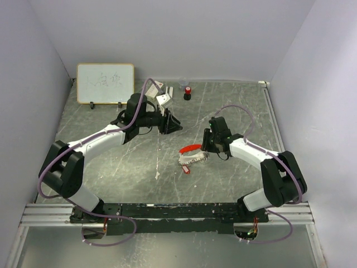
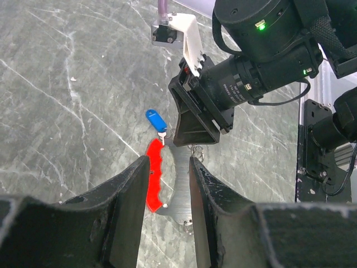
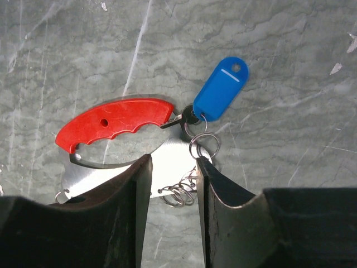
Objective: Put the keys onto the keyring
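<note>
right end effector [image 3: 170, 162] down low over the middle of the grey marbled surface [image 1: 128, 162], right on the keyring [image 3: 114, 121]. its two black fingers [image 3: 131, 212] are part open over the end of the keyring's flat grey strip [image 3: 164, 162], with nothing between them.

keyring lies flat, curved red strap along the far edge of the grey strip. thin metal ring [image 3: 203, 146] is at the strip's end, just beside the right-hand finger. a small coil of wire loops [image 3: 178, 192] shows in the gap below it.

blue key [image 3: 222, 88] lies on the surface touching that ring, blue head angled away, short blade pointing at the tip of the red strap.

red key [image 1: 186, 168] lies on the surface just on the near side of the keyring. too small to tell whether it is linked to anything.

left end effector [image 2: 167, 164] hangs above the surface, well apart from the keyring, fingers spread with nothing between them, aimed at the strap and the other arm.

whiteboard [image 1: 105, 82] and small red-and-black bottle [image 1: 187, 92] stand at the far edge.
</note>
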`<state>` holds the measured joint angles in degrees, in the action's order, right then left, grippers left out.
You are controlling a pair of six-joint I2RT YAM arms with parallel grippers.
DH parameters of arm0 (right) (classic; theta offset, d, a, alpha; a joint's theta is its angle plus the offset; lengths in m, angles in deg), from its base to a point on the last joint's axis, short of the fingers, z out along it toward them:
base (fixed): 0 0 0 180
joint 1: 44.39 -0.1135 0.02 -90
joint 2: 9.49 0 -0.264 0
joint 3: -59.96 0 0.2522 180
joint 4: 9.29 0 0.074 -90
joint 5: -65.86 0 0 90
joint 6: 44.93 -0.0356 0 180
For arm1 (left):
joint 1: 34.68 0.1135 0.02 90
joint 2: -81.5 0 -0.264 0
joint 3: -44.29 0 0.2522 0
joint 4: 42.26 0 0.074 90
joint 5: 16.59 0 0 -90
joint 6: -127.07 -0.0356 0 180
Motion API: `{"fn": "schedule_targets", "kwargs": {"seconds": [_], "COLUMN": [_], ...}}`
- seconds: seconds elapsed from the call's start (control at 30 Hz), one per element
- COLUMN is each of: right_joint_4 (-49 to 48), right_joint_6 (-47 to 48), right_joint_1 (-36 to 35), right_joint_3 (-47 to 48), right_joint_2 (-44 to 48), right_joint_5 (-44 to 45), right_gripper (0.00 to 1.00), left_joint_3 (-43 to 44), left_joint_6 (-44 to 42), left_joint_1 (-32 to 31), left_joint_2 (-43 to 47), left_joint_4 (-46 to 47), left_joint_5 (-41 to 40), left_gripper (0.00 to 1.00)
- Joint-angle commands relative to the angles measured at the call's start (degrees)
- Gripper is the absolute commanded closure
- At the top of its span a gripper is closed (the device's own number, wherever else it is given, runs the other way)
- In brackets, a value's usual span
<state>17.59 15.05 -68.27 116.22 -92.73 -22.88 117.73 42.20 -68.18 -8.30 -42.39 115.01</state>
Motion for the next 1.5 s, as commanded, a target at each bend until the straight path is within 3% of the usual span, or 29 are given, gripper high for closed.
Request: {"fn": "schedule_targets", "kwargs": {"seconds": [0.0,0.3,0.5,0.63,1.47], "right_joint_4": [-1.7,-2.0,-1.5,-2.1,-12.3], "right_joint_6": [-0.2,0.0,0.0,0.2,-3.1], "right_joint_1": [0.2,0.4,2.8,4.8,6.9], "right_joint_3": [-0.8,-0.3,1.7,3.2,4.8], "right_joint_2": [-1.0,-1.6,-0.6,-2.3,-13.3], "right_joint_5": [-0.3,1.0,2.7,2.2,-8.9], "right_gripper": [0.64,0.66,0.5,0.45,0.44], "left_joint_3": [2.2,2.4,2.8,4.3,4.6], "left_joint_6": [-1.1,-1.1,-1.4,-2.2,-2.8], "left_joint_1": [-0.4,-0.5,-1.0,-2.4,-3.1], "left_joint_2": [-0.4,-1.0,-2.2,-4.1,-4.7], "left_joint_4": [-0.6,-0.6,-0.6,-2.2,-3.4], "left_joint_5": [-1.0,-0.7,-1.2,-2.1,-3.3], "left_gripper": [0.55,0.55,0.54,0.55,0.55]}}
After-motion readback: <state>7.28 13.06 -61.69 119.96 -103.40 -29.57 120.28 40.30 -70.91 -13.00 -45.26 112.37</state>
